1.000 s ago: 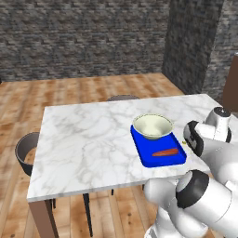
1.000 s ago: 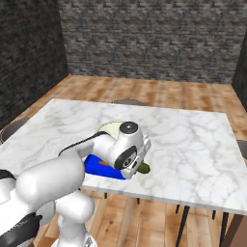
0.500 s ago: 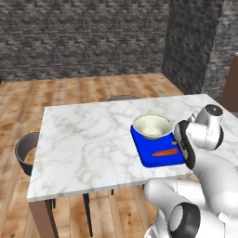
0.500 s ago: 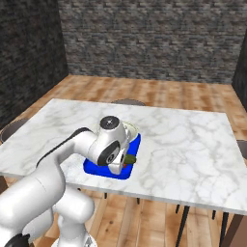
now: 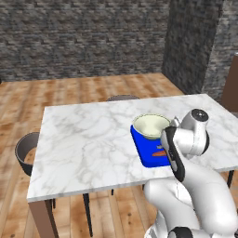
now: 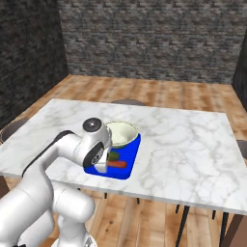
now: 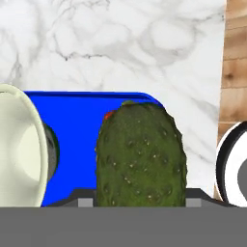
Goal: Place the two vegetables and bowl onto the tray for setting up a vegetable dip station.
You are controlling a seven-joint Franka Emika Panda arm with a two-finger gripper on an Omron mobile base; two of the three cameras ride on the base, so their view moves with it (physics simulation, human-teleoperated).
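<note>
The blue tray (image 6: 129, 157) lies on the marble table near its front edge. On its far end stands the cream bowl (image 6: 120, 132), and the orange carrot (image 6: 117, 164) lies on its near end. My gripper (image 6: 106, 162) is over the tray beside the carrot, shut on the dark green cucumber (image 6: 114, 156). In the hand view the cucumber (image 7: 140, 154) stands between the fingertips of my gripper (image 7: 137, 198), with the tray (image 7: 77, 140) behind it, the bowl (image 7: 17, 154) at the left and a tip of the carrot (image 7: 109, 115) peeping out. From the left, the arm hides part of the tray (image 5: 148, 154); the bowl (image 5: 151, 126) and carrot (image 5: 159, 153) show.
The marble table (image 5: 88, 139) stretches bare to the left of the tray. Dark round chair seats stand at its left side (image 5: 27, 153) and behind it (image 5: 122, 98). Wooden floor and stone walls surround the table.
My hand has swung with the cucumber from beside the tray's outer edge to over the tray, close to the carrot. Bowl, carrot and tray have stayed put.
</note>
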